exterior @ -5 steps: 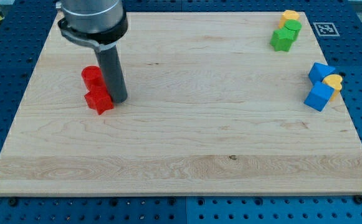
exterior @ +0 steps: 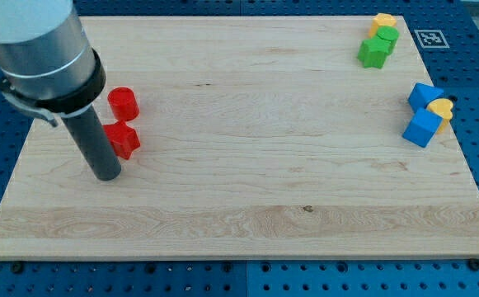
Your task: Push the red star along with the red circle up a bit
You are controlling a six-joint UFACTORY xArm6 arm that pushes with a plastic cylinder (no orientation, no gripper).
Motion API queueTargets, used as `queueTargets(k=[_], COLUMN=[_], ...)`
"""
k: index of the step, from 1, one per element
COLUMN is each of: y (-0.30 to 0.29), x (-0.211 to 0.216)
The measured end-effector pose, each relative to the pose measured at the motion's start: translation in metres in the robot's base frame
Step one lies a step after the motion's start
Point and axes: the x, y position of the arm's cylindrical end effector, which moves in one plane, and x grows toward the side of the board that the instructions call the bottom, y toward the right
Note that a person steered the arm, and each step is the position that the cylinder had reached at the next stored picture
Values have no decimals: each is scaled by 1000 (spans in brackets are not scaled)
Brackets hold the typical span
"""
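Note:
The red star (exterior: pixel 125 139) lies near the board's left side, with the red circle (exterior: pixel 124 103) just above it, a small gap between them. My tip (exterior: pixel 107 175) rests on the board just below and left of the red star, and the rod covers the star's left edge. The rod rises up and left to the arm's grey body at the view's top left.
A yellow block (exterior: pixel 383 21) and two green blocks (exterior: pixel 376 48) cluster at the top right. Two blue blocks (exterior: pixel 422 126) with a yellow heart (exterior: pixel 443 110) sit at the right edge. The wooden board (exterior: pixel 264 165) lies on a blue pegboard.
My tip has moved from the star's right side down and left to below the star. The red star has shifted slightly down and left; the red circle has stayed in place.

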Motion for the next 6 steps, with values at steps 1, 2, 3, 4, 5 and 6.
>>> queueTargets(k=[1,2,3,4,5,6], y=[0,2,2,2,10,37], x=[-19,-39,-56,-55,-28,-23])
